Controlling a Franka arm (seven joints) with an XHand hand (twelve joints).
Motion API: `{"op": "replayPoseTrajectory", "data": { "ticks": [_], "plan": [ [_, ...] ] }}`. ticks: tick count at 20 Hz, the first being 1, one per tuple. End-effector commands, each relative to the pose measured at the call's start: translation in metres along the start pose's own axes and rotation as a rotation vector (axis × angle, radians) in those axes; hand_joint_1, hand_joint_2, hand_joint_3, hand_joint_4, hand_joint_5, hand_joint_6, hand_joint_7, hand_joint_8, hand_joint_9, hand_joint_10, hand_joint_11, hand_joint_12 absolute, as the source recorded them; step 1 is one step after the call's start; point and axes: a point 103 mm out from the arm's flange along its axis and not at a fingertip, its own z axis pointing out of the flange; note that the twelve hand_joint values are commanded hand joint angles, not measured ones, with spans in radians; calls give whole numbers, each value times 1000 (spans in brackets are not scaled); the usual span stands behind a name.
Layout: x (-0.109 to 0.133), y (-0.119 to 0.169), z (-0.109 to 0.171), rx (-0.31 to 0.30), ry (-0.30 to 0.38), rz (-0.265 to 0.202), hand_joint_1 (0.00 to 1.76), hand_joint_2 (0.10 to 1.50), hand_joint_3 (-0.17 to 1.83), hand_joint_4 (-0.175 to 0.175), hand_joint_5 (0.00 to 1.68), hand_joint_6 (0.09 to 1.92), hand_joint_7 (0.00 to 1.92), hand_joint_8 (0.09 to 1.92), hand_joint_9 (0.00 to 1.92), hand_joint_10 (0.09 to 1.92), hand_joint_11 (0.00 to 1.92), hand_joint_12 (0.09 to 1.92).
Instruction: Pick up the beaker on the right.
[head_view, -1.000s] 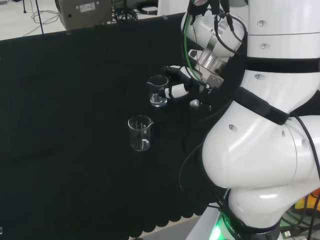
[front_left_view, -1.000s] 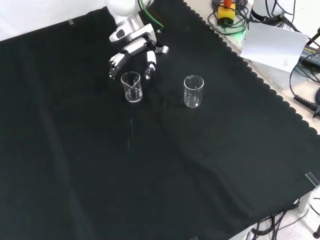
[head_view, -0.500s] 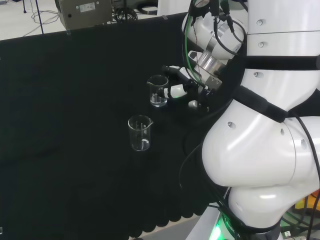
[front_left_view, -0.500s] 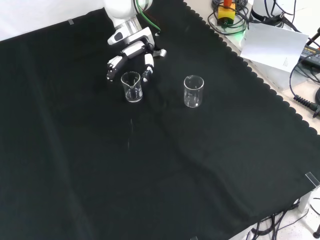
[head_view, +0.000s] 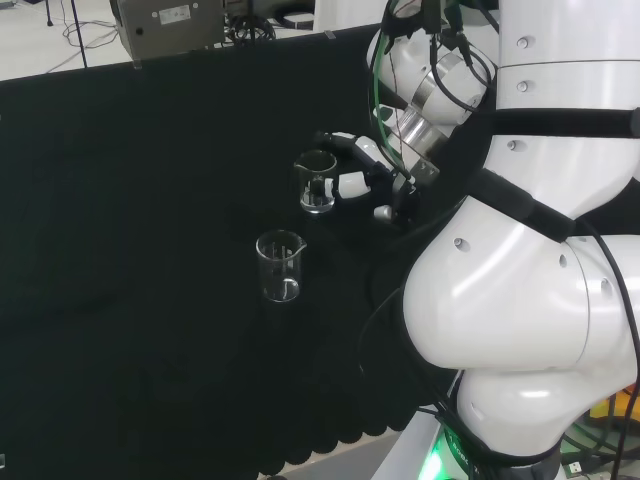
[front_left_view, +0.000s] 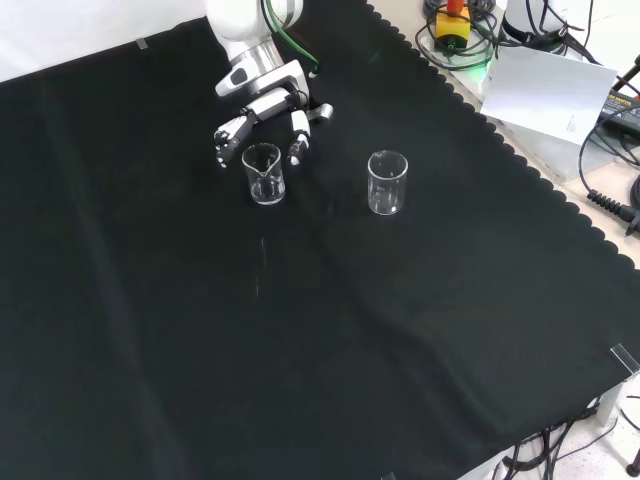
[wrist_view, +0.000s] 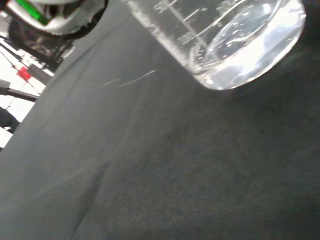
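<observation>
- The hand (front_left_view: 262, 112) hangs at the far side of the black cloth (front_left_view: 300, 330) in the front view, fingers spread and lightly bent, flanking a beaker without visibly touching it.
- That beaker (front_left_view: 263, 173), the left one of two in the front view and the farther, right-hand one in the head view (head_view: 316, 181), stands upright between the fingertips.
- It looks like light, stiff, thin clear glass, smooth and likely slippery and breakable; I would close fingers and thumb around the mid-wall, below the rim.
- The second beaker (front_left_view: 387, 182) stands well apart.
</observation>
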Motion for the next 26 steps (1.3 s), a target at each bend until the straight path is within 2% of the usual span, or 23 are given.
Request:
{"op": "replayPoseTrajectory", "data": {
  "ticks": [1,3,7,17,19,24,26],
  "plan": [
    [12,3,22,15,-24,-21,823,522,584,-42,434,87,241,734,340,683,0,1353],
    [13,4,29,25,-53,-14,824,521,585,-42,436,87,246,734,343,681,0,1350],
    [7,4,20,1,13,-4,837,519,586,-44,458,87,262,736,359,678,0,1346],
    [2,4,5,-82,72,-7,896,519,594,-47,520,87,337,743,453,654,3,1393],
    [4,4,4,-76,76,-25,908,519,595,-48,526,87,357,749,479,656,18,1404],
    [10,6,7,-16,90,-77,916,516,603,-47,525,89,360,750,496,648,24,1403],
    [10,6,7,-1,85,-80,912,512,608,-46,522,90,354,749,493,643,18,1402]
  ]
}}
